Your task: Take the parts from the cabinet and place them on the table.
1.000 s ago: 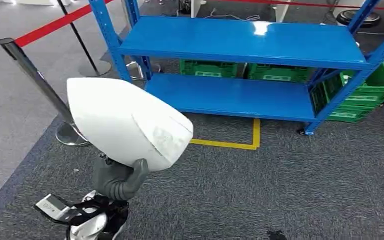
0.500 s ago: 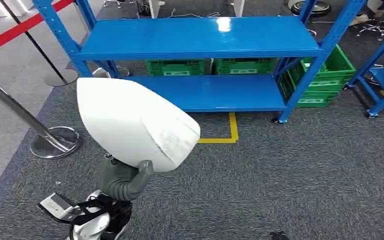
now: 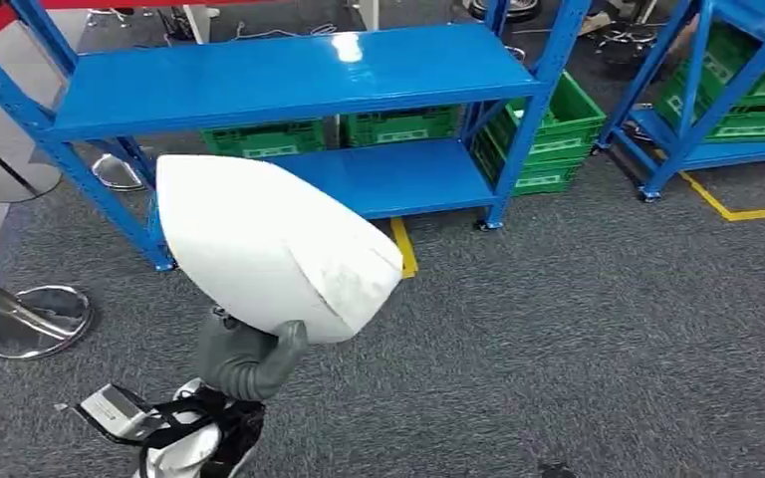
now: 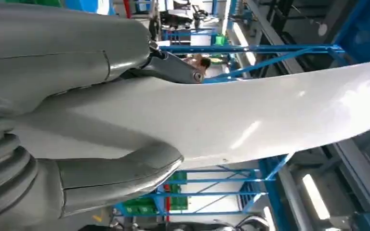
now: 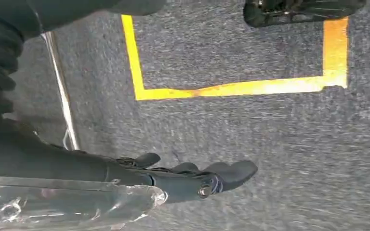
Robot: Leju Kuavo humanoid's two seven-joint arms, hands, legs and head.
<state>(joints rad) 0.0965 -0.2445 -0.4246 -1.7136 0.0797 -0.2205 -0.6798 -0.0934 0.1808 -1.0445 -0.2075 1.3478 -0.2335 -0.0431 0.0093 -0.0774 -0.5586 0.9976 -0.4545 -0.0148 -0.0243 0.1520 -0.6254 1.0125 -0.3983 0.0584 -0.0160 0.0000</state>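
I have the left robot hand gripping the white shell from beneath, thumb and fingers wrapped round its lower edge. Shell sits directly above that hand, long axis tilting up toward the blue rack just ahead. Right robot hand hangs low over the carpet beside a yellow floor line, fingers loosely extended, carrying nothing. No table visible; I judge the carry calls for turning away from the rack.
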